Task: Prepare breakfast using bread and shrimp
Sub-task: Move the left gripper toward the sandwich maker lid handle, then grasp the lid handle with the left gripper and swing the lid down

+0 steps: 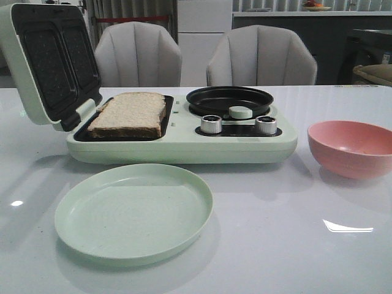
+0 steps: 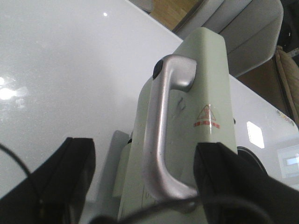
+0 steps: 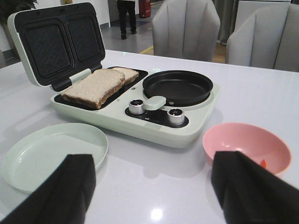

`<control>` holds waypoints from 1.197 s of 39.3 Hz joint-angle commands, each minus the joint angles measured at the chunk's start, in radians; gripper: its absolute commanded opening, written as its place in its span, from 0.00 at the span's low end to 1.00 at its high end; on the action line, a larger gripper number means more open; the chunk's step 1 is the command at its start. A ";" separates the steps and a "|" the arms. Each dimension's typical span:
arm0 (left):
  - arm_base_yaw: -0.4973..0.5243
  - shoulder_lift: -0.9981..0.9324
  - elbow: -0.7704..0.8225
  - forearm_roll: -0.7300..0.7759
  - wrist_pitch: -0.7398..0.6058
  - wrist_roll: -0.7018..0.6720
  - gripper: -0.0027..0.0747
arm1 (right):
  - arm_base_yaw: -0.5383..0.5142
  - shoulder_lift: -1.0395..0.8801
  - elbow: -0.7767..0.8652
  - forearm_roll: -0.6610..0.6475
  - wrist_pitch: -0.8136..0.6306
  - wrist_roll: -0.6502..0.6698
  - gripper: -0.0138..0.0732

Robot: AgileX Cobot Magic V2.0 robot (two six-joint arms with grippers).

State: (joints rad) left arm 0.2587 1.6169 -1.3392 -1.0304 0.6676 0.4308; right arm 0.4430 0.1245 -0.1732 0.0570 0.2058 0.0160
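Two slices of bread (image 3: 93, 86) lie on the open sandwich maker's lower grill plate (image 1: 82, 133), the second slice (image 3: 125, 73) behind the first; the front view shows them as one stack (image 1: 130, 113). A small orange bit, the shrimp (image 3: 262, 163), peeks out inside the pink bowl (image 3: 243, 142), mostly hidden by my right finger. My right gripper (image 3: 161, 186) is held open, nearly level, in front of the green plate (image 3: 51, 149) and the bowl. My left gripper (image 2: 145, 186) is open behind the raised lid (image 2: 205, 70), one finger on each side of its silver handle (image 2: 161, 126).
The round black frying pan (image 1: 229, 100) sits on the appliance's right half, with two silver knobs (image 1: 211, 124) and a pale green knob (image 1: 240, 112) in front. The green plate (image 1: 133, 211) lies before the appliance, the pink bowl (image 1: 349, 147) to its right. Two chairs (image 1: 138, 55) stand behind.
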 commanded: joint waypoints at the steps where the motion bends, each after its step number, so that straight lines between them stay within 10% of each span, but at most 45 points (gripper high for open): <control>1: 0.003 -0.005 -0.040 -0.139 0.001 0.040 0.61 | -0.002 0.008 -0.024 -0.002 -0.086 -0.003 0.86; 19: 0.001 0.105 -0.040 -0.398 0.109 0.233 0.48 | -0.002 0.008 -0.024 -0.002 -0.086 -0.003 0.86; 47: -0.202 0.121 -0.040 -0.367 0.068 0.327 0.48 | -0.002 0.008 -0.024 -0.002 -0.086 -0.003 0.86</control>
State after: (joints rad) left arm 0.0929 1.7795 -1.3573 -1.3874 0.7090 0.7267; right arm 0.4430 0.1245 -0.1732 0.0570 0.2058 0.0160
